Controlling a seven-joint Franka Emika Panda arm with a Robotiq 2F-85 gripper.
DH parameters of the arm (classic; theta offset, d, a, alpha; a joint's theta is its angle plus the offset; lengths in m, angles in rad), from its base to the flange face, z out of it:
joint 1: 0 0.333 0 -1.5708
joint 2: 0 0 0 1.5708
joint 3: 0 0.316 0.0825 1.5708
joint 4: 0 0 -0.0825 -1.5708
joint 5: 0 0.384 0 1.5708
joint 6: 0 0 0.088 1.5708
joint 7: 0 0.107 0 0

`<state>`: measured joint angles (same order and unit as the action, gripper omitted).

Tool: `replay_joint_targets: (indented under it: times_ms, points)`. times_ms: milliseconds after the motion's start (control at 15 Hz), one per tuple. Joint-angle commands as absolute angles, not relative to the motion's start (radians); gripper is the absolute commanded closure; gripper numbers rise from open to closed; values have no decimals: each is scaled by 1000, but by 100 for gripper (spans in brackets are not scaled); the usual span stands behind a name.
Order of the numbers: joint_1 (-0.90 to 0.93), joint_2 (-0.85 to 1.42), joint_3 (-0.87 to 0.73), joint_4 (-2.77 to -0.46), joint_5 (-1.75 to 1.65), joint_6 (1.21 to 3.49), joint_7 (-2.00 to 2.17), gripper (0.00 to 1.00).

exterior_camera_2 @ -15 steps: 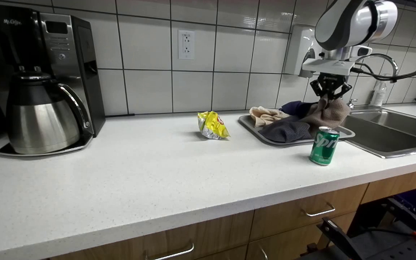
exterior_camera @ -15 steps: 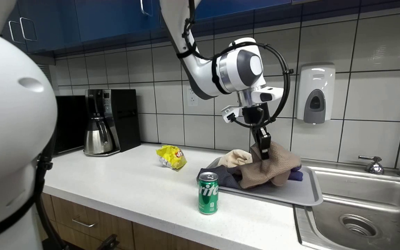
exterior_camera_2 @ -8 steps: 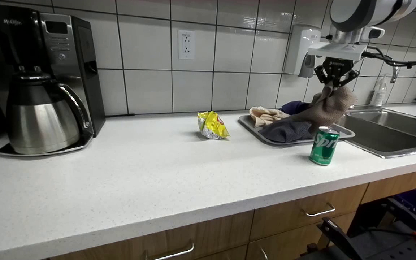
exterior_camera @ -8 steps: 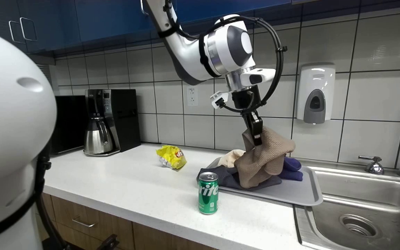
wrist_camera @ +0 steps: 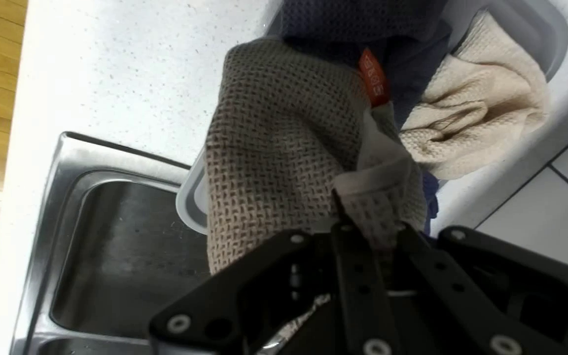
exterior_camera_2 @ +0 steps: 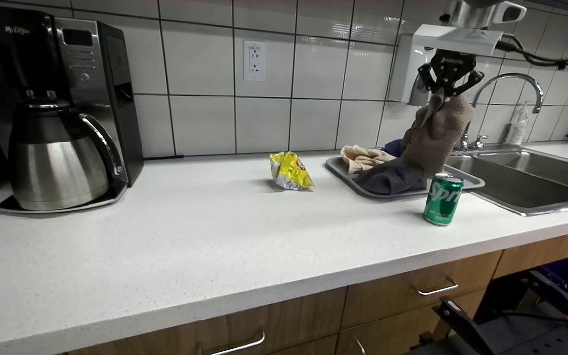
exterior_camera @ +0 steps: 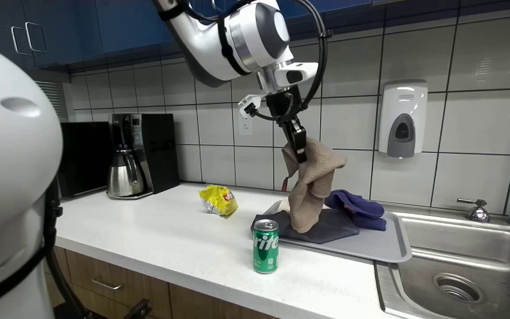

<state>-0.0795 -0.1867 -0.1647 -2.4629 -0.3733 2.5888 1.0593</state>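
Observation:
My gripper [exterior_camera: 300,157] is shut on the top of a brown woven cloth [exterior_camera: 314,181], which hangs above a grey tray [exterior_camera: 390,241]. In the wrist view the brown cloth [wrist_camera: 269,143] fills the middle, with an orange tag [wrist_camera: 374,79] at its edge; its folds hide the fingertips. Whether its lower end touches the pile I cannot tell. On the tray lie a dark grey cloth [exterior_camera: 337,226], a purple cloth [exterior_camera: 361,210] and a cream cloth [exterior_camera_2: 363,158], the last largely hidden behind the brown one in an exterior view.
A green Sprite can [exterior_camera: 265,248] stands upright in front of the tray. A crumpled yellow bag [exterior_camera: 219,200] lies left of it. The metal sink [exterior_camera: 467,266] adjoins the tray's right end. A coffee maker [exterior_camera_2: 62,113] stands far left, and a soap dispenser [exterior_camera: 402,119] hangs on the wall.
The gripper has risen and pulled the brown cloth up off the pile, moving left in an exterior view. More of the purple and dark grey cloths now shows. Can and bag have stayed put.

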Motion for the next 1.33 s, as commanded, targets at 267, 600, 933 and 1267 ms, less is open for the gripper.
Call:
replay_joint_targets:
  times_ms: [267,600,933,1267]
  points:
    - [-120,-340,-10,-2534,-350,2563,1053,99]
    - [-102,-382,49,-2559,-305,2568,1033,99]
    - [-67,-409,94,-2583,-227,2562,1006,99]
    - [-26,-401,129,-2596,-155,2560,983,99]
